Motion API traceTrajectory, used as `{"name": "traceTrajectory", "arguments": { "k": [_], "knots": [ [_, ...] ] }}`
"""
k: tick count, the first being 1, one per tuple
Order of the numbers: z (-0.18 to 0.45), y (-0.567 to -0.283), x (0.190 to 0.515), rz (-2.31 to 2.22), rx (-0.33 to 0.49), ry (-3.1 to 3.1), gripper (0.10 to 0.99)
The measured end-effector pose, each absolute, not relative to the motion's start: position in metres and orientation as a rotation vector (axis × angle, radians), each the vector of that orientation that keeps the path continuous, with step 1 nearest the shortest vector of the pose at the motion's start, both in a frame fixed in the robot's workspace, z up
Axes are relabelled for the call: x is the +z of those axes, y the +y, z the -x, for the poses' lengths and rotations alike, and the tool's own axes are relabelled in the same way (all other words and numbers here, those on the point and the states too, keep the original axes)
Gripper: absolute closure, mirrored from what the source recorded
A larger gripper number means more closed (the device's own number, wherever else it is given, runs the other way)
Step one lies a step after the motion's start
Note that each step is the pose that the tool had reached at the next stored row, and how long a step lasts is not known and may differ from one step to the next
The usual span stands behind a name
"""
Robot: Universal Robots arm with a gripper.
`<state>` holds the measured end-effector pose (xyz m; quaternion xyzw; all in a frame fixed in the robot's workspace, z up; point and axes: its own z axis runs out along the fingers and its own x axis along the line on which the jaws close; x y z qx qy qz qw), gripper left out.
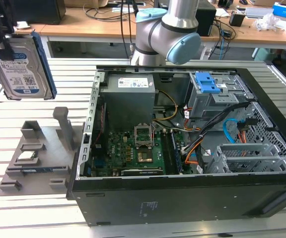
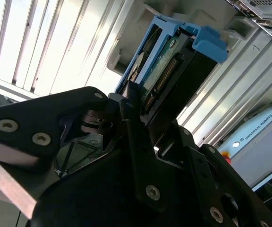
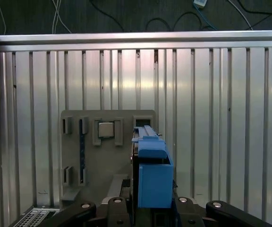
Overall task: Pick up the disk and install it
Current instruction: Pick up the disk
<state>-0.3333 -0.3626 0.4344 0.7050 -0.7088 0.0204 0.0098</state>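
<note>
Second wrist view has the tool [image 2: 143,113] nearest the lens, its black fingers [image 2: 126,106] clenched on one end of the disk [image 2: 171,78]. The drive runs away from the wrist with its circuit-board side showing and the blue carrier [image 2: 210,40] capping the far end.

The drive is lifted free and is not yet inside the computer case [image 1: 182,198], so the step in hand reads as the carry. To do it well, I judge, the clamp must stay firm, since the drive is held by one end only and its whole length hangs from that hold. It must also pass well above the case's side wall. Its long axis then has to be brought into line with the drive cage [image 1: 207,87] under the blue latch, clear of the loose cables [image 1: 232,131] beside it.

In the exterior view the disk hangs in the air at the exterior view's left, well apart from the case. It stands upright, with its long axis close to vertical and slightly tilted. The labelled face is turned toward that camera, the grasped end is uppermost, and the carrier runs down the edge nearer the case.

Below it the grey parts tray [image 1: 51,148] lies on the slatted metal desk [image 1: 34,208], with a small square chip [image 1: 26,156] seated in one pocket. The first wrist view looks along the drive edge-on toward this tray.

Farther off, the case lies open with the motherboard [image 1: 133,148] exposed, and the cage sits at its far right. Beyond the case stands the arm [image 1: 168,29].
</note>
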Motion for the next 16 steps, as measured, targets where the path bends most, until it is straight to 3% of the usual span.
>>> {"name": "traceTrajectory", "arguments": {
  "k": [16],
  "knots": [
    [0.333, -0.363, 0.466, -2.201, 0.064, -2.213, 0.725]
  ]
}}
